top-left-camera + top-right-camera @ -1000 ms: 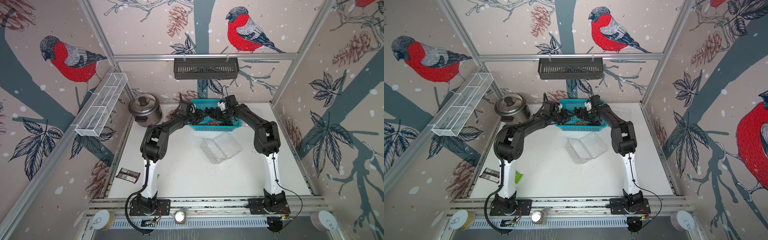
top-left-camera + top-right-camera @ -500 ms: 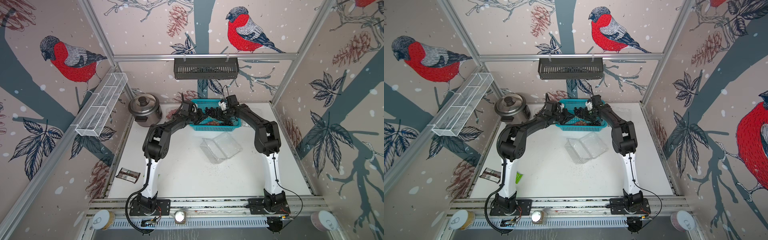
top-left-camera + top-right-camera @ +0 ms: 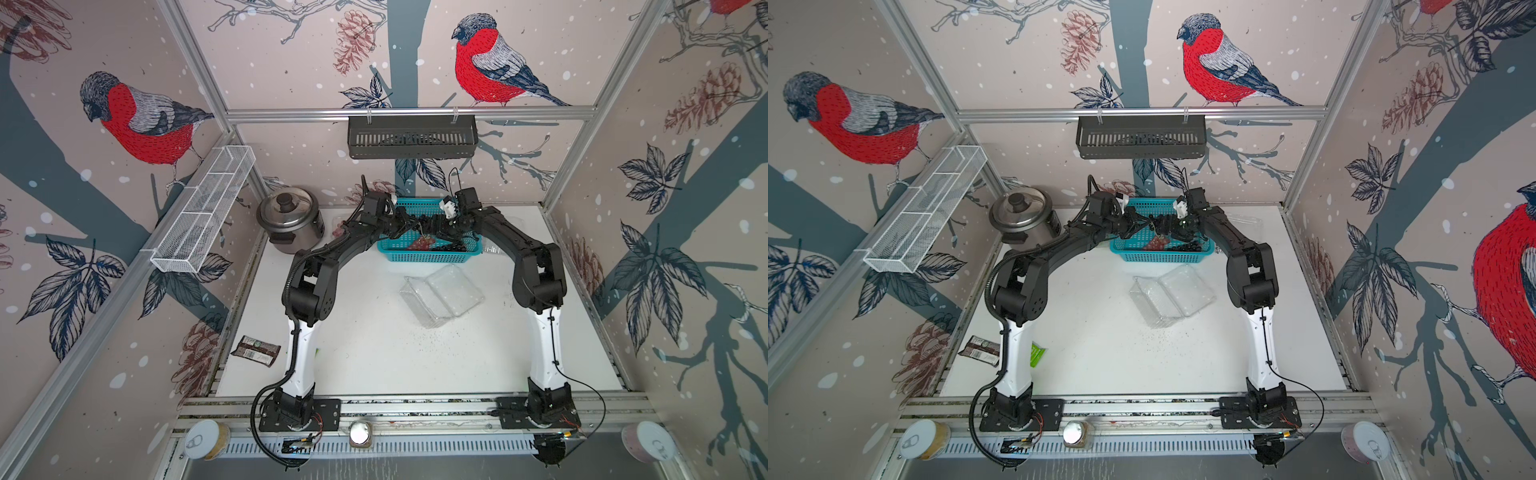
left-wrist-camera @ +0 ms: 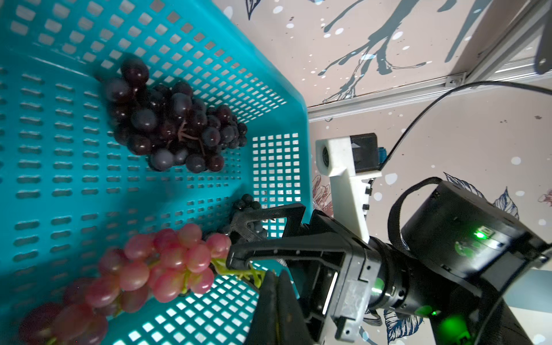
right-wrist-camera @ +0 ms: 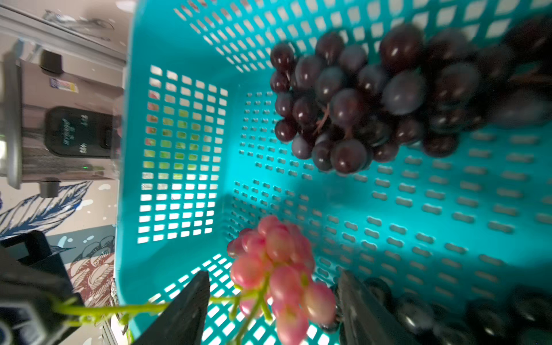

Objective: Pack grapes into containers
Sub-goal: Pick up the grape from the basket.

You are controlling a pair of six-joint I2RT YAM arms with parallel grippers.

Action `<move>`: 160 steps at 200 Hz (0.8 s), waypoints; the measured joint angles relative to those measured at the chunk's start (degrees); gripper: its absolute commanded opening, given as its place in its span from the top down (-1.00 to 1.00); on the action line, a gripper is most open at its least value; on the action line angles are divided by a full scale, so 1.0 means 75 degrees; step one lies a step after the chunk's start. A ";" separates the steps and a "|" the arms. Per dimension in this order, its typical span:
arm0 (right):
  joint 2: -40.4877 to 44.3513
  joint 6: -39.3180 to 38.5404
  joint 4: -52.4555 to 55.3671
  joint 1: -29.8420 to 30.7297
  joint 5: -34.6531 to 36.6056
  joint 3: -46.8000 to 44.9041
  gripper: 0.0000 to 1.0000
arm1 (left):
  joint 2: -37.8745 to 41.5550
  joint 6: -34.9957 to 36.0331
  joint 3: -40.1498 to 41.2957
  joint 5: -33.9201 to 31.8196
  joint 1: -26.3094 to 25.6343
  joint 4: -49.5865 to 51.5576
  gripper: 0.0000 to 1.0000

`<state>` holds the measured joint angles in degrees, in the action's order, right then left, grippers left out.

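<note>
— As things stood a second ago the left jaws were parted; what is entered now?
— Left gripper (image 4: 273,276): jaws pinched flat on the green stem (image 4: 239,271) of the red bunch (image 4: 167,263). Right gripper (image 4: 234,239): jaws spread wider, straddling that bunch, gripping nothing.
— Surroundings?
— Teal basket (image 3: 428,258), rear of table (image 3: 374,353); rice cooker (image 3: 289,216) beside it. Both grippers meet over the basket and hide much of its floor in both top views.
— Count?
— Basket: one red bunch, one large dark bunch (image 4: 173,128), one small black bunch (image 4: 246,206) against the right fingers. Containers: one clamshell (image 3: 442,293), open, before the basket; one clear punnet (image 3: 1246,220), far right corner; one clear one holding grapes, between basket and cooker.
</note>
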<state>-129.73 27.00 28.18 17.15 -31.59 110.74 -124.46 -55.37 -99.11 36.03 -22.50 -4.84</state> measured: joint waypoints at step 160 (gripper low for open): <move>0.4153 0.0472 -0.0941 -0.0061 0.1437 -0.3856 -1.00 | 0.0813 0.1040 -0.2133 -0.0044 -0.0367 0.2200 1.00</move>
<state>-98.59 30.55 21.12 16.69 -20.82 81.82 -118.37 -47.57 -115.11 35.70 -25.26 11.66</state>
